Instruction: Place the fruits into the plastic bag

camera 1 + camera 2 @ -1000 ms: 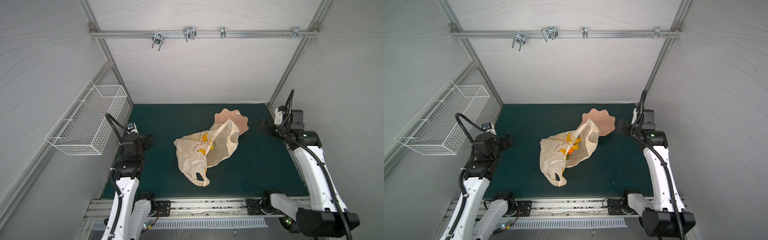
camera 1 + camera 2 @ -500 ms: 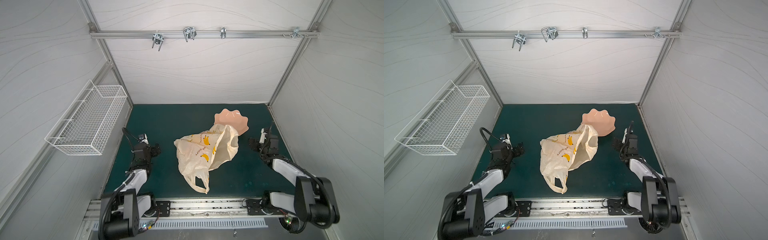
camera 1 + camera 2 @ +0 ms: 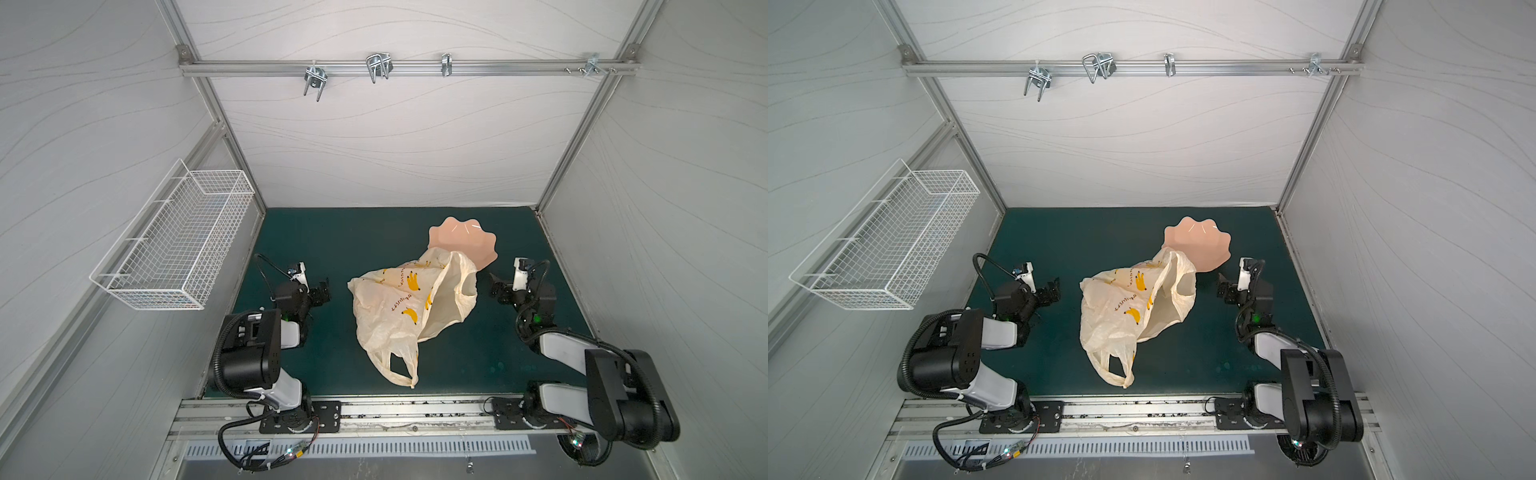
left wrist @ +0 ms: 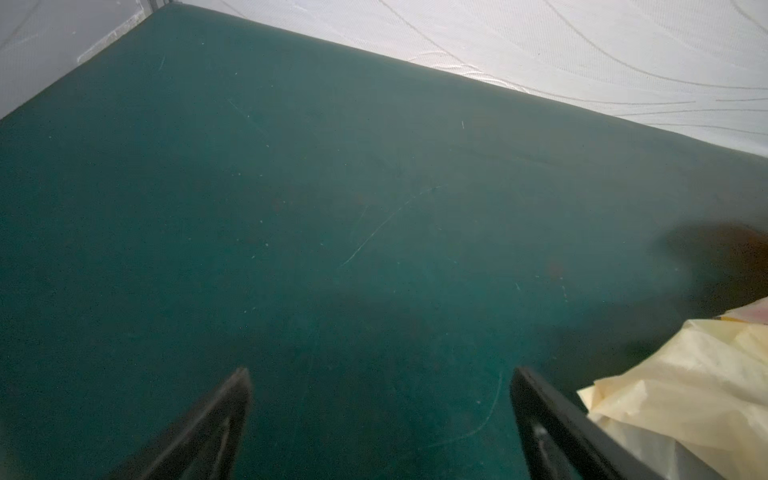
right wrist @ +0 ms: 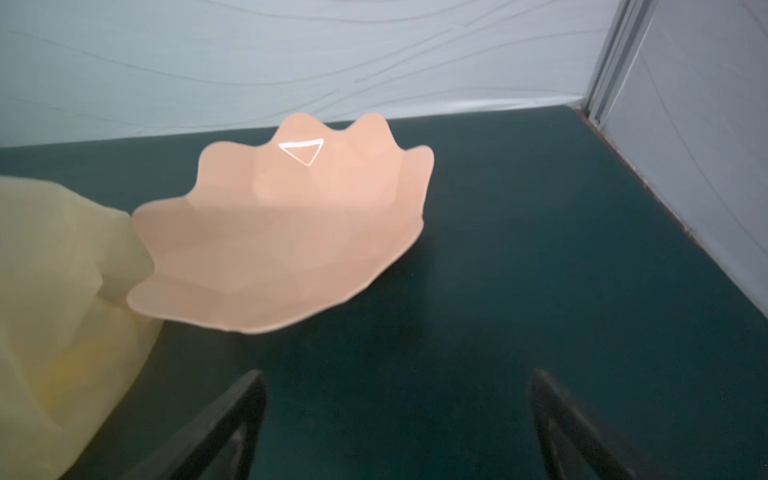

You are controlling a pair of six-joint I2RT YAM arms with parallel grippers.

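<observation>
No fruit lies loose on the table [image 3: 332,232] or pink dish [image 3: 465,239], so we judge the job done. The plastic bag [image 3: 399,307] slumps mid-table; our left hand [image 3: 325,292] and right hand [image 3: 494,286] flank it, open and empty.

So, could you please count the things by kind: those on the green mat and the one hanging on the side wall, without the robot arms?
Plastic bag: 1
Pink dish: 1
White wire basket: 1
Loose fruit in sight: 0
Total: 3
</observation>
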